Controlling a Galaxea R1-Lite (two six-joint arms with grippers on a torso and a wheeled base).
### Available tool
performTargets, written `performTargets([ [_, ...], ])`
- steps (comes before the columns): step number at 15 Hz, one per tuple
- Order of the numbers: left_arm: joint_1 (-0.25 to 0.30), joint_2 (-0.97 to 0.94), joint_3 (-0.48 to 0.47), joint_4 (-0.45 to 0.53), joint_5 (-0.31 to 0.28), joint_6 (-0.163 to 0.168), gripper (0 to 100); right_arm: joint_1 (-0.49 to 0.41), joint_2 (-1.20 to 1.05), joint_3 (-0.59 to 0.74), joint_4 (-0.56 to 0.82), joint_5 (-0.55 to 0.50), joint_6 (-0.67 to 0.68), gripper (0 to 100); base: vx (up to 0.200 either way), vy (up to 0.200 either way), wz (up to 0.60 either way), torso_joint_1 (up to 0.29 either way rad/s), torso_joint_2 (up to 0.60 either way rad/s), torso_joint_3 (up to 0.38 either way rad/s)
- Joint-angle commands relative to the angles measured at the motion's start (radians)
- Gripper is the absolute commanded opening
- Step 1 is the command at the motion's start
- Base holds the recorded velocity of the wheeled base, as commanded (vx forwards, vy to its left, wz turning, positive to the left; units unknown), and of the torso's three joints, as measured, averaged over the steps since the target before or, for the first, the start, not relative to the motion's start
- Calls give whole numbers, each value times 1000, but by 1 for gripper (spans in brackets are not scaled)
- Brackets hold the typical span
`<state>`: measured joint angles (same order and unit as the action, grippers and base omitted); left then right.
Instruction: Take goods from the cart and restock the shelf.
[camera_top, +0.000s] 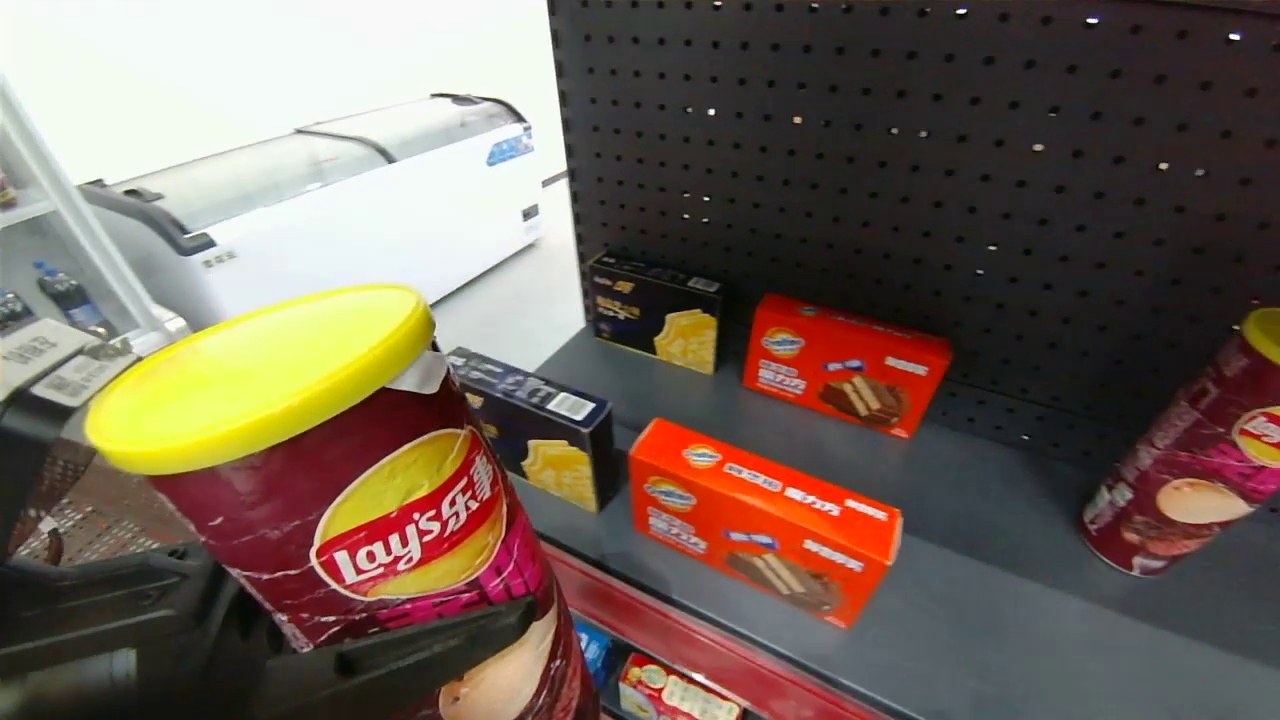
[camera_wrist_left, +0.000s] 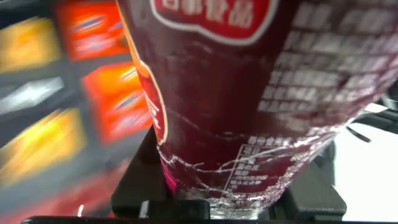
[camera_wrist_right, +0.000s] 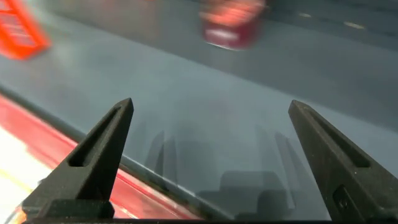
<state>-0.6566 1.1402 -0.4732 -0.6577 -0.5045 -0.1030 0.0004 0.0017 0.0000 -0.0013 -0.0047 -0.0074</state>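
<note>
While gripped between the closed-in fingers of the left gripper (camera_top: 330, 640), the crimson chip can (camera_top: 340, 500) with yellow lid stood upright at the head view's 7 o'clock, in front of the red shelf edge (camera_top: 700, 640). The right gripper (camera_wrist_right: 211, 104) hung spread wide and empty over the grey shelf (camera_top: 1000, 600). At the can's 2 o'clock sat a dark blue box (camera_top: 540, 430), and at 3 o'clock an orange box (camera_top: 765, 520). A second can (camera_top: 1190, 470) sat at far 3 o'clock. Black pegboard (camera_top: 900, 150) backed the shelf, and a white freezer (camera_top: 330, 200) stood at 12 o'clock.
</note>
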Motion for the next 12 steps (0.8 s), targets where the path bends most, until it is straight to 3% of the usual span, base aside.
performTargets([
  [1, -31, -14, -1, 0, 1, 0, 0, 1, 0, 0, 0, 0, 0, 100, 0, 0, -600, -2, -7, -2],
  [10, -32, -14, 4, 1, 3, 0, 0, 1, 1, 0, 0, 0, 0, 100, 0, 0, -600, 2, 2, 2],
  [12, -28, -14, 4, 0, 3, 0, 0, 1, 0, 0, 0, 0, 0, 100, 0, 0, 0, 0, 0, 0],
])
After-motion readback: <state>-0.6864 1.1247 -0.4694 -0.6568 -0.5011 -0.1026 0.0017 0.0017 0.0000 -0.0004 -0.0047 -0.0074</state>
